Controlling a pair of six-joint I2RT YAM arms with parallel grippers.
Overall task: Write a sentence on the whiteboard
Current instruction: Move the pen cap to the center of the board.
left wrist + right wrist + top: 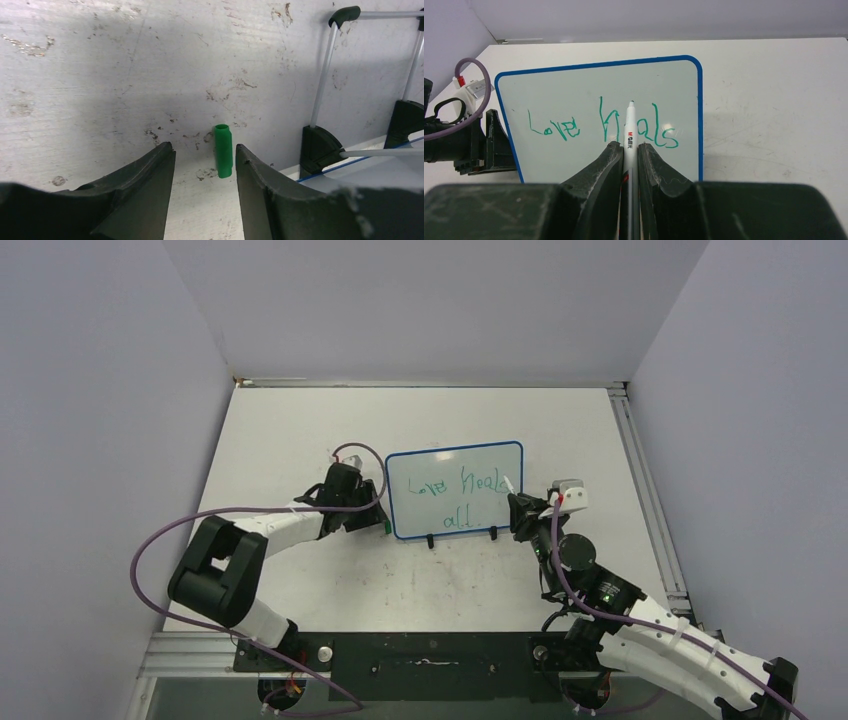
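The right gripper (629,148) is clenched on a white marker (629,131), whose barrel runs straight out between the two jaws with its dark tip pointing forward. Ahead of these jaws lies the whiteboard (574,90), its blue rim curving round the far corners. The sentence (566,131) is written on it in green: "Love" off to the left of the jaws, "Heals" straight in front, with the marker tip over the middle of that word. Whether the tip touches the surface cannot be told. In the top view a second line, "all", sits below the first, nearer the board's lower edge.

The left gripper (205,150) is released, its jaws well apart and low over the scuffed table (100,75). A small green cap (223,157) lies on the table just beyond the fingertips, within the gap and close to the jaw on the right side of that view; contact between them cannot be made out. Further right of that jaw are the board's black feet (320,150) and a strip of its blue edge
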